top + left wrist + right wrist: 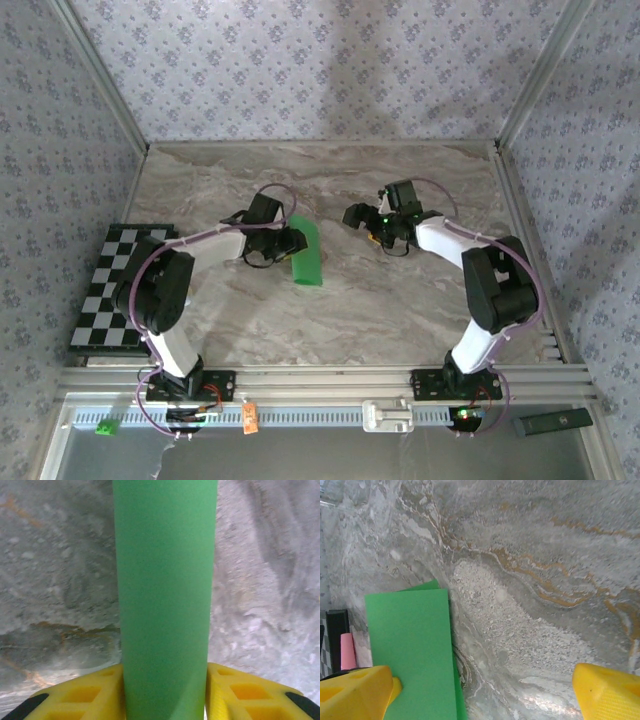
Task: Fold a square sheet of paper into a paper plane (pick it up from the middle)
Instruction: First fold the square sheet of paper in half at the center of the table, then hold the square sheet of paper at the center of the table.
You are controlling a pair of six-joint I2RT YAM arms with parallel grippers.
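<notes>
Paper [165,595], folded narrow, sits clamped in the left tool [165,702], its ends cut off; right tool [481,692] gapes empty.

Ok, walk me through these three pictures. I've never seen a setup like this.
Two robot arms are bolted at the near edge of a marble table. The wide picture looks down from above. The other two come from a camera on each wrist, so the yellow blocks at the bottom are gripper fingers. The left gripper is closed on a folded strip of green paper. The right gripper is open, close by that paper. A checkered board lies at the table's left side.
</notes>
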